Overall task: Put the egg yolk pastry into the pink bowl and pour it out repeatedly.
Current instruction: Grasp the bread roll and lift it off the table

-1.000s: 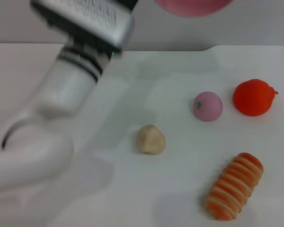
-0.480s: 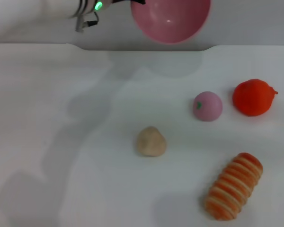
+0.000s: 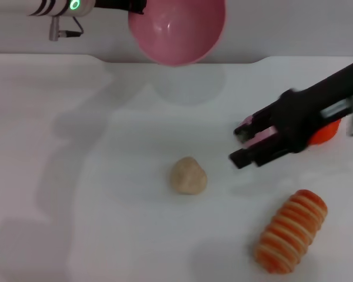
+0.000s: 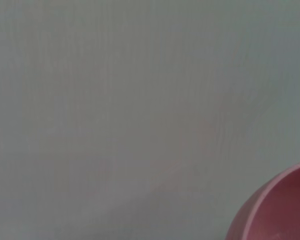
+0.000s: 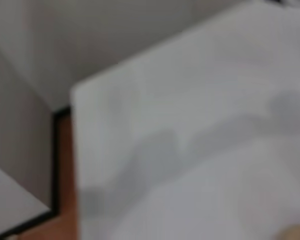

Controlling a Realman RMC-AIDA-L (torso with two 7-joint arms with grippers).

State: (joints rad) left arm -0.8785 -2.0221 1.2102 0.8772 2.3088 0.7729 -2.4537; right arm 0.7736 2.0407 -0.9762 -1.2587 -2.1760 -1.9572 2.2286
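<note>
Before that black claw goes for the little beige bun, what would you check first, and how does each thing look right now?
1. Small round beige egg yolk pastry lies free on the white table: ok.
2. Right gripper open, fingers apart, empty: ok.
3. Right gripper lined up over the pastry: not ok; it sits off to the pastry's right.
4. Glossy pink plastic bowl held up by the left gripper: ok.
5. Bowl empty: cannot tell.
6. Orange-striped bread roll lies apart from the pastry: ok.
</note>
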